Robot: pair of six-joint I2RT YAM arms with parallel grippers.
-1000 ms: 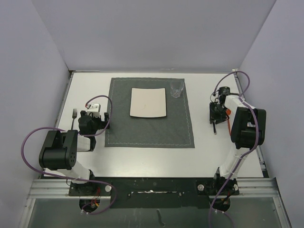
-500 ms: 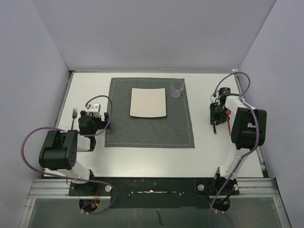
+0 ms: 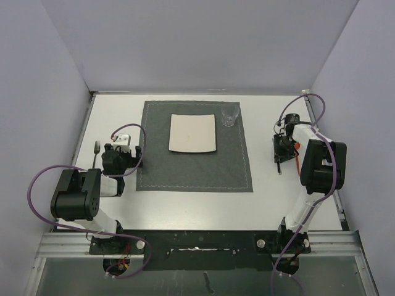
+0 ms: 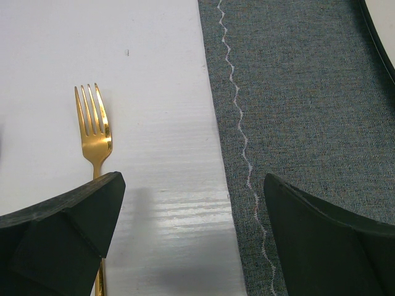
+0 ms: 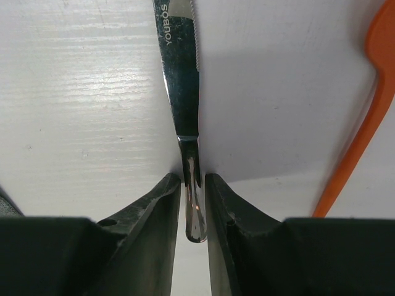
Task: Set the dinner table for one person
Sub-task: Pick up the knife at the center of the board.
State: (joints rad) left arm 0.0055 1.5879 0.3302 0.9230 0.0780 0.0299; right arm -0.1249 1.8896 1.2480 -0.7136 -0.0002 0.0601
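Your right gripper [image 5: 192, 185] is closing on the knife [image 5: 182, 80] at the thin handle end, with the blade pointing ahead of the fingers. The steel looks stiff, light and slippery, so I think a hold further up the handle is safer. Your left gripper [image 4: 192, 191] stands wide apart and holds nothing; the fork [image 4: 94, 132] is beside its left finger. The table [image 4: 154, 74] (hard, smooth) lies directly under the 2 grippers.

The knife [image 5: 182, 74] blade is stamped "YOUBOS" in small pale capitals, running lengthwise along the steel near the right wrist view's top edge.
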